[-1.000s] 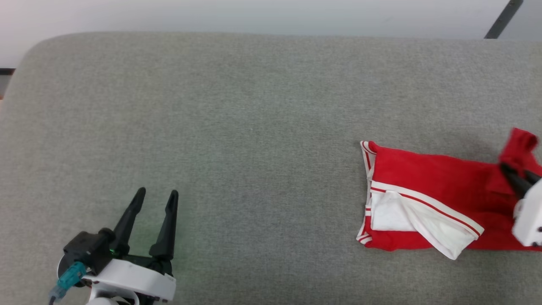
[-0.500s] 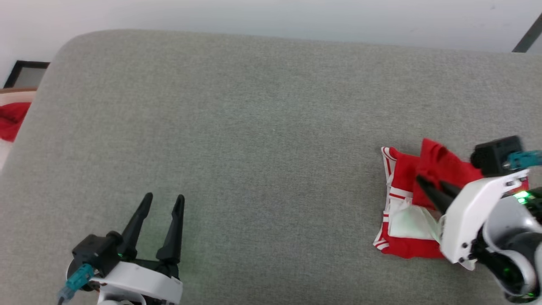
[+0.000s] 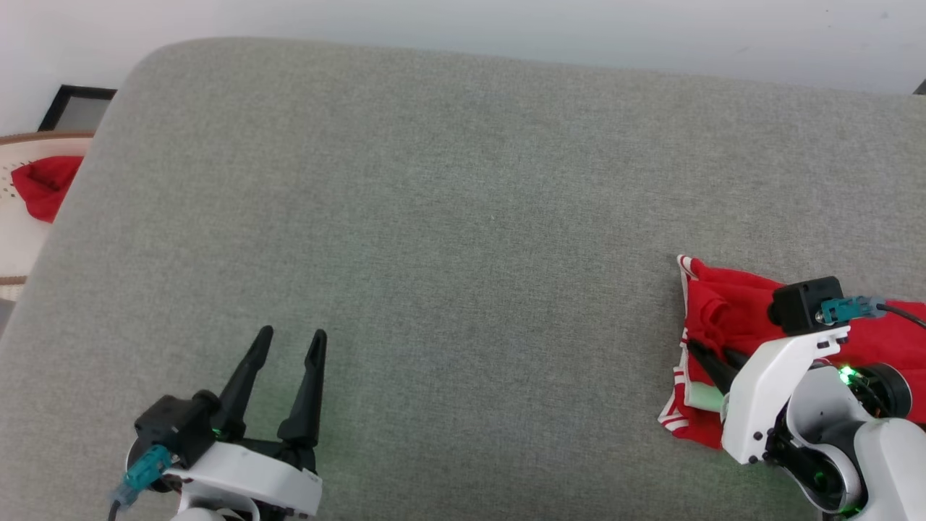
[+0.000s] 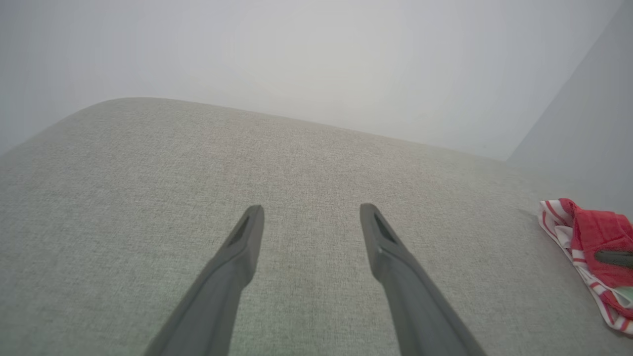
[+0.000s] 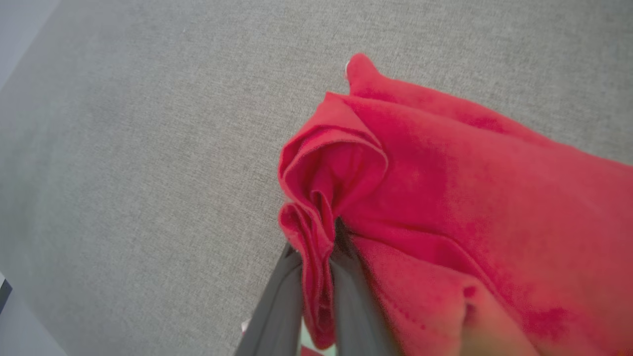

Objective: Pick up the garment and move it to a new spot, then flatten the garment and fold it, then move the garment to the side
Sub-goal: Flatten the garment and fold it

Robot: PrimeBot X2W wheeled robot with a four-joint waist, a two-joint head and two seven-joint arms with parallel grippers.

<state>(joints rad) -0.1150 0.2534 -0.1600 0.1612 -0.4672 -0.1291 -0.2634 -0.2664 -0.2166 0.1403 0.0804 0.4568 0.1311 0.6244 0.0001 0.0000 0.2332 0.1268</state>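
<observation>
- The right gripper [image 5: 316, 240] has its fingers [image 5: 277, 306] nearly together, pinching a bunched red fold of the garment [image 3: 727, 307].
- The garment lies crumpled at the right side of the grey padded surface [image 3: 448, 217], with its striped trim [image 3: 673, 416] facing the middle. No writing is legible on its folds.
- The left gripper [image 3: 292, 333] is well apart at the lower left, fingers spread wide and holding nothing.

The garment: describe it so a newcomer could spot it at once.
On the wide grey fabric surface, look to the right end. A bunched red jersey shirt with white-and-red striped trim lies there, pinched in the right gripper. Unlike the red cloth scrap beyond the left edge, it has stripes.
</observation>
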